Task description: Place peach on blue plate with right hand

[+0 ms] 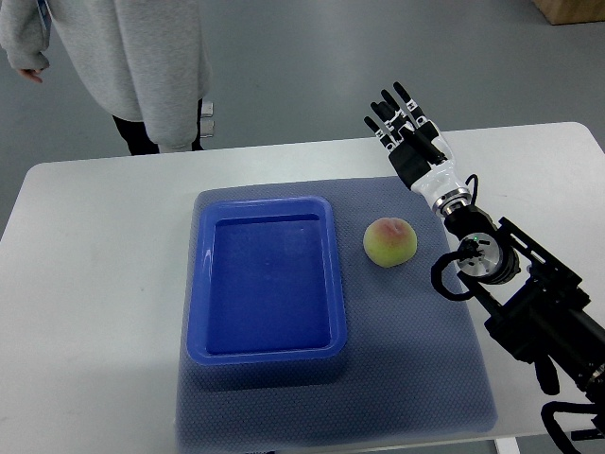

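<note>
A green-yellow peach point(391, 241) with a pink blush lies on a grey-blue mat point(416, 359), just right of a deep blue rectangular plate point(267, 280) that holds nothing. My right hand point(402, 125) is raised beyond the peach, near the table's far edge, fingers spread and straight, holding nothing. Its black forearm point(529, 303) comes in from the lower right. The left arm does not show.
The mat lies on a white table point(95, 284). A person in a grey coat point(142, 57) stands beyond the table's far left edge, with one hand point(31, 71) hanging at the side.
</note>
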`<state>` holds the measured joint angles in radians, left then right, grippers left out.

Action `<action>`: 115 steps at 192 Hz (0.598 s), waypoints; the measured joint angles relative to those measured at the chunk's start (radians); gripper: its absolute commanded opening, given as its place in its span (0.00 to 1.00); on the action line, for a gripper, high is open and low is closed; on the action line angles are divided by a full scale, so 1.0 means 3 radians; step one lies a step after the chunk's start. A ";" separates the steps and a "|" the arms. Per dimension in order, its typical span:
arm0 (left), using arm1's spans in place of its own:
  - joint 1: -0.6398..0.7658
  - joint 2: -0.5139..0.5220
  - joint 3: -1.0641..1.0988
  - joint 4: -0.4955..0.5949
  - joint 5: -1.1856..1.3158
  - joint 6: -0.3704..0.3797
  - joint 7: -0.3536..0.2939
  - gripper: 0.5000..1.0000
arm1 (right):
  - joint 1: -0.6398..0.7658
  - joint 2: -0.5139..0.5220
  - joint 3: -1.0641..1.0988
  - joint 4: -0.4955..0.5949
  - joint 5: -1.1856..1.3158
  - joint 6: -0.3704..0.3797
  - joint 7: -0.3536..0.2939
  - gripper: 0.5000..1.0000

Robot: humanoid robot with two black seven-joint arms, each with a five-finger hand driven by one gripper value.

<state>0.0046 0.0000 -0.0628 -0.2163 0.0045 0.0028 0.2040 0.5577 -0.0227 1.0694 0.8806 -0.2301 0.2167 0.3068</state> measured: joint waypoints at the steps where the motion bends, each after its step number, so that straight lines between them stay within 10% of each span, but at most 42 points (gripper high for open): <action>1: 0.0000 0.0000 0.0000 0.0000 0.0000 0.0000 0.0000 1.00 | 0.0000 0.0000 0.0000 0.0000 0.0000 0.0000 0.0000 0.86; 115: 0.0000 0.0000 0.0000 -0.0011 0.0001 0.0001 0.0000 1.00 | 0.0155 -0.0232 -0.0310 0.0027 -0.0430 -0.0001 -0.0020 0.86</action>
<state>0.0047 0.0000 -0.0628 -0.2195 0.0050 0.0031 0.2040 0.6043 -0.0924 0.9765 0.8886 -0.3591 0.2163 0.3007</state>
